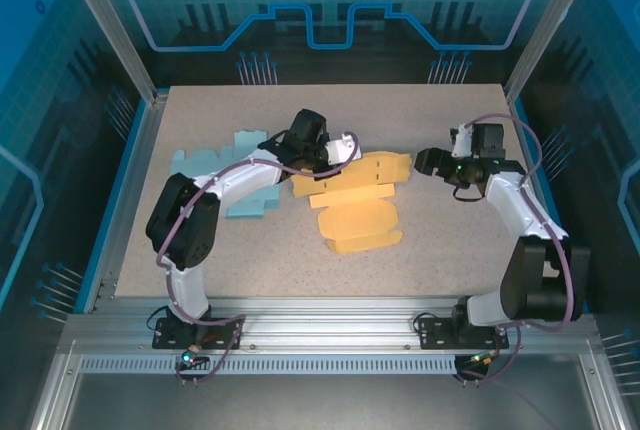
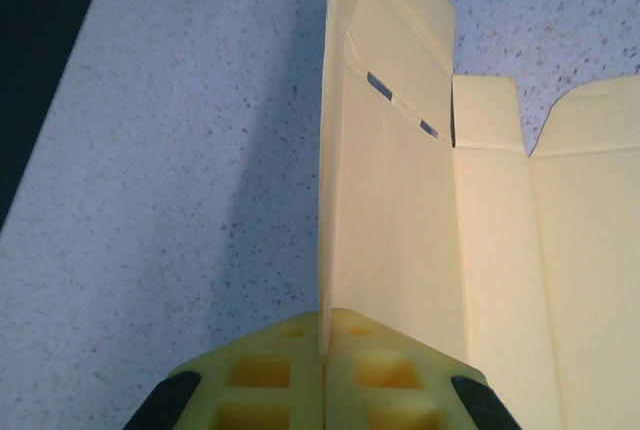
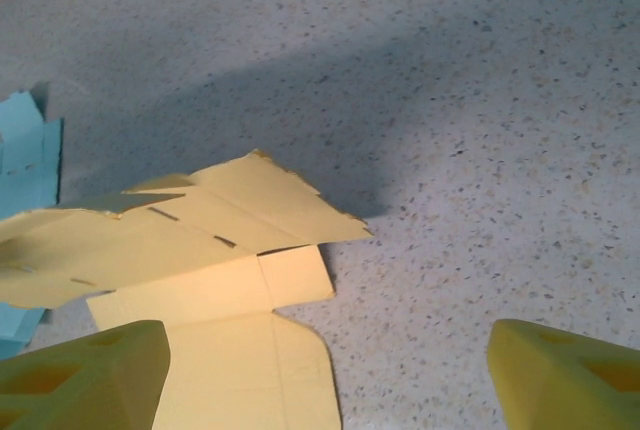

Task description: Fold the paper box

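- My left gripper [image 2: 325, 345] is clamped tight on the edge of one panel of the yellow paper box [image 1: 360, 205]. That panel stands up off the sheet; the rest lies flat.
- The box sits mid-bench [image 1: 450, 250], a little toward the near edge. A blue blank [image 1: 205, 164] lies nearer the left edge, partly under my left arm.
- My right gripper [image 1: 425, 162] hangs with its jaws spread wide and nothing between them, just beside the box's right end and apart from it.
- Step in hand, as I judge it: creasing the raised panel along its score line. Swing it over the fold rather than pull, so the flat part does not slide. My right gripper could press the flat panel down beside the crease as an anchor.
- Two small slots sit near that fold; a crooked crease would likely throw them off.
- Writing: none readable on either sheet; no brand or label found.
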